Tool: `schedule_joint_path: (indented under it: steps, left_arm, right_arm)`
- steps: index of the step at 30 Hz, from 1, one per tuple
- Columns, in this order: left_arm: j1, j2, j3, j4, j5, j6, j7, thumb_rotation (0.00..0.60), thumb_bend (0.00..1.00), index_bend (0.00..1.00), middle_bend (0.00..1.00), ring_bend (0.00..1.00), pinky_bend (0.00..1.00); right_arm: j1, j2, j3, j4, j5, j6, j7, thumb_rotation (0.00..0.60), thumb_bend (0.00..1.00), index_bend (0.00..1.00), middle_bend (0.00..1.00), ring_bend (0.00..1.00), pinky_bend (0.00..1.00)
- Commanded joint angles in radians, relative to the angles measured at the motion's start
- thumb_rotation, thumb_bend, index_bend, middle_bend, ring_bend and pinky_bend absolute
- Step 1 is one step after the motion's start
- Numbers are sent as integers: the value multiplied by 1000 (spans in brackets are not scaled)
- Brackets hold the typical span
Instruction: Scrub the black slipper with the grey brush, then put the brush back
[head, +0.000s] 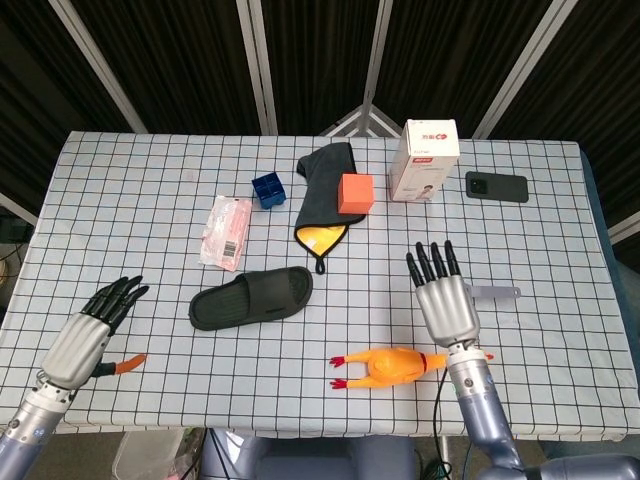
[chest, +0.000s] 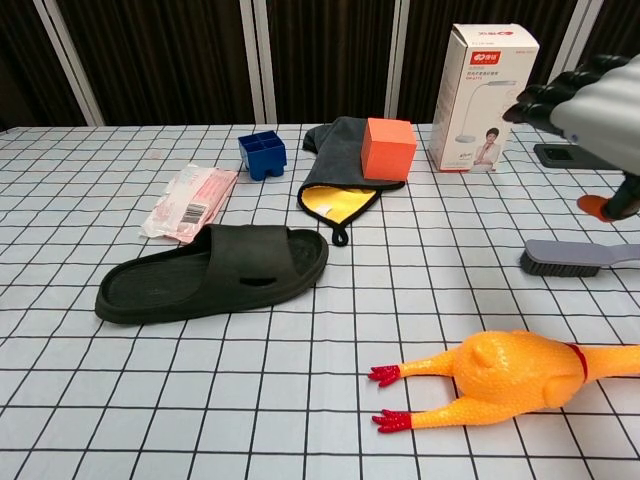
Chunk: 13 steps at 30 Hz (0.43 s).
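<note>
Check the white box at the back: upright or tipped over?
Upright. The white box stands on its short end on the table, printed front facing the chest camera, its top flap uppermost. In the head view it also rises above the orange cube.

In the head view the right hand covers most of the brush; only its handle end shows. In the chest view the brush runs off the right edge, as does the rubber chicken; the right hand partly hides the phone. The left hand shows only in the head view, with an orange bit beside it, perhaps its thumb tip. The box print is too small to read.
</note>
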Motion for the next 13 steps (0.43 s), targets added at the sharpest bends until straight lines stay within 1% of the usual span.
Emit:
schedule_joint_path:
  steps: [1, 2, 4, 5, 7, 8, 10, 13]
  left_arm:
    - [93, 66, -10, -98, -87, 79, 153, 600, 90, 0, 0, 0, 55]
    - [115, 79, -17, -126, -111, 105, 192, 600, 89, 0, 0, 0, 50]
    - [146, 91, -26, -160, -129, 147, 245, 600, 89, 0, 0, 0, 49]
    - [160, 95, -27, -168, -126, 168, 272, 600, 89, 0, 0, 0, 48]
    - [178, 98, -25, -165, -118, 190, 311, 600, 88, 0, 0, 0, 46]
    - [185, 97, -28, -161, -119, 198, 327, 600, 88, 0, 0, 0, 44]
    - [196, 91, -40, -153, -124, 214, 359, 600, 88, 0, 0, 0, 43]
    - [200, 83, -57, -148, -136, 216, 370, 600, 89, 0, 0, 0, 43]
  right_arm:
    - [-182, 200, -178, -89, -305, 50, 450, 600, 392, 0, 0, 0, 0]
    - [-223, 243, -224, -75, -360, 61, 556, 600, 388, 0, 0, 0, 0]
    - [-289, 297, -282, -29, -424, 95, 707, 600, 386, 0, 0, 0, 0]
    - [-327, 314, -304, 11, -450, 119, 785, 600, 386, 0, 0, 0, 0]
    - [-382, 319, -322, 87, -477, 157, 888, 600, 385, 0, 0, 0, 0]
    - [-402, 316, -322, 113, -473, 169, 918, 600, 384, 0, 0, 0, 0]
    - [-419, 332, -328, 158, -469, 151, 936, 600, 384, 0, 0, 0, 0]
    - [-434, 350, -311, 164, -457, 152, 924, 600, 384, 0, 0, 0, 0]
